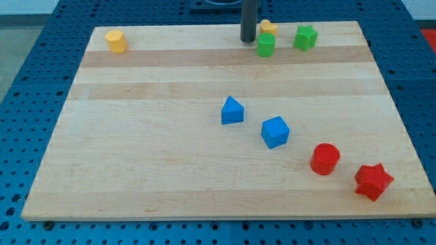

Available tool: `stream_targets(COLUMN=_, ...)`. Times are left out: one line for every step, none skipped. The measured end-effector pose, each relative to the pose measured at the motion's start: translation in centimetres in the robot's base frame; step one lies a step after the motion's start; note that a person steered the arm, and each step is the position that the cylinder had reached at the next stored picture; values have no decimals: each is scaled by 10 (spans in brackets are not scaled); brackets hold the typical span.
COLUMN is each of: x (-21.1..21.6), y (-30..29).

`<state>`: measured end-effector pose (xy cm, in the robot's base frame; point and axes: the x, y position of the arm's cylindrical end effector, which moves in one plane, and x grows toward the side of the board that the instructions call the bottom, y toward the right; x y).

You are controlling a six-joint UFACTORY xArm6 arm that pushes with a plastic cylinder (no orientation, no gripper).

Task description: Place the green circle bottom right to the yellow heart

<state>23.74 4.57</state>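
Observation:
The green circle [266,45] stands near the view's top edge of the wooden board [136,170]. The yellow heart [268,28] sits just above it, almost touching, partly hidden behind the green circle. My tip [248,40] rests on the board just left of the green circle and below-left of the yellow heart, very close to both.
A green star [306,37] lies right of the green circle. A yellow hexagon-like block [116,41] sits at the top left. Two blue blocks [232,111] [275,132] lie mid-board. A red cylinder [325,158] and a red star [373,181] sit at the bottom right.

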Motion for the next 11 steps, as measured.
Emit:
stream_targets(x=-2, y=0)
stream_targets(x=16, y=1)
stream_targets(x=40, y=16)
stream_targets(x=42, y=31)
stream_targets(x=42, y=34)
stream_targets(x=42, y=50)
stream_targets(x=42, y=64)
stream_targets(x=42, y=70)
stream_targets(x=42, y=64)
stream_targets(x=42, y=-4)
stream_targets(x=42, y=-84)
